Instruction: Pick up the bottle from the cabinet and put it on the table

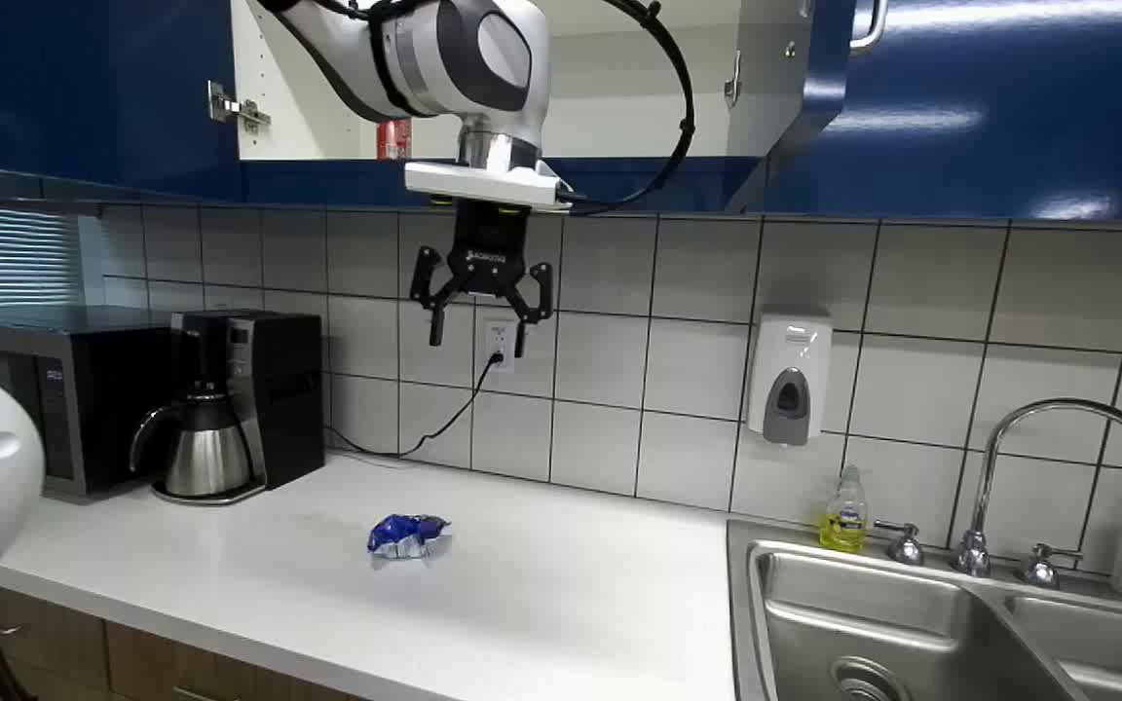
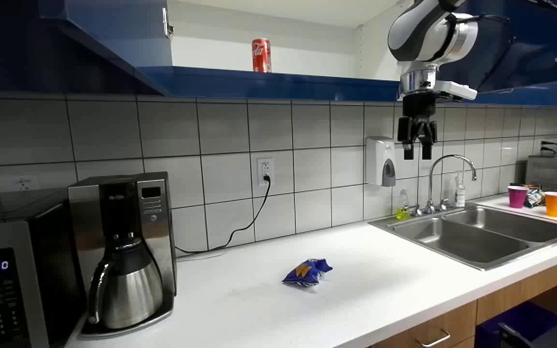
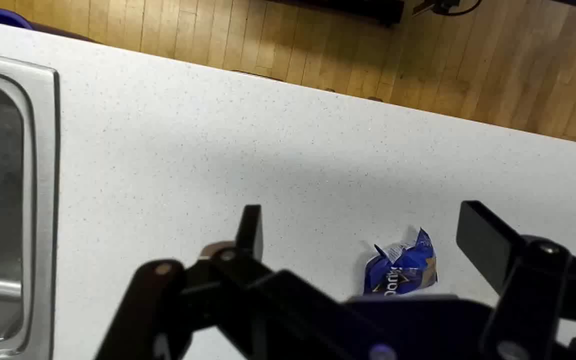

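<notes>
White wall tiles (image 2: pixel 225 125) run along under a shiny blue cabinet (image 2: pixel 278 86). The cabinet is open, and its inside is white. Standing upright in the cabinet is a red can (image 2: pixel 261 55) with curly white letters; "la" can be read.

The robot arm (image 1: pixel 493 58) bends in front of the cabinet. Its black gripper (image 1: pixel 478 333) points down, lower than the cabinet and well apart from the can. Its two fingers (image 3: pixel 483 240) are spread wide. It says ROBOTIQ on it.

Far below the cabinet is a long white table (image 2: pixel 240 304). A crumpled blue bag (image 3: pixel 402 270) lies on it, and "ori" can be read there in the wrist view. Also below the cabinet's height are a coffee maker (image 2: pixel 156 217) with a silver pot (image 2: pixel 133 290), and a microwave (image 2: pixel 36 275) with lit numbers that say 0:00.

A white soap holder (image 1: pixel 790 375) hangs on the tiles, lower than the cabinet. Lower still are a steel sink (image 1: pixel 744 604) and a bottle of yellow soap (image 1: pixel 845 526). The label on the yellow soap is too small to read.
</notes>
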Available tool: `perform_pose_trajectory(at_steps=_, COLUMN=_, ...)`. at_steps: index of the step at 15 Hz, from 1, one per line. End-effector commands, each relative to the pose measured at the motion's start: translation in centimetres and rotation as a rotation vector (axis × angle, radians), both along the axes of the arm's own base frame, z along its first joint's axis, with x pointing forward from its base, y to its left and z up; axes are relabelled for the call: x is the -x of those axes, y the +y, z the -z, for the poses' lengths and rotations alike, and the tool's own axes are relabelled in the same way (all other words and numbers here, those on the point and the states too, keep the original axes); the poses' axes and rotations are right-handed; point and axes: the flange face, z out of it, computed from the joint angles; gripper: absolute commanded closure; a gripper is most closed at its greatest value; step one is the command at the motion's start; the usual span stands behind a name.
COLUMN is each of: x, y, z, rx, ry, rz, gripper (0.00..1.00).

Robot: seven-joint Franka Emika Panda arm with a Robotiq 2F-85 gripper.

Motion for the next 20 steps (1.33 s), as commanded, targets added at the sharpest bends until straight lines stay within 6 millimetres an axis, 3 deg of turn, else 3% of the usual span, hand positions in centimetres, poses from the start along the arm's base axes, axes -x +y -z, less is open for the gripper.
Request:
perform_pose_trajectory(at_steps=1, x=0.0, y=0.0, z=0.0, rx=0.0, ry=0.001, rz=0.0, gripper=0.0)
perform_pose_trajectory(at_steps=7, x=-0.1, y=0.2, z=0.0, rx=0.001, ry=-0.001, rz=-0.004, gripper=0.0)
perform_pose_trajectory(at_steps=11, x=-1.2, y=2.6, z=-1.4, rx=0.002, ry=-0.026, rz=-0.056, gripper=0.0)
perform_pose_trajectory(at_steps=14, x=-2.4, y=5.4, z=-3.5, rx=-0.002, ry=-0.067, rz=-0.106, gripper=0.0)
perform_pose_trajectory(at_steps=20, x=-3.8, y=9.9, z=-10.3, rx=-0.059, ry=-0.202, rz=-0.177, gripper=0.0)
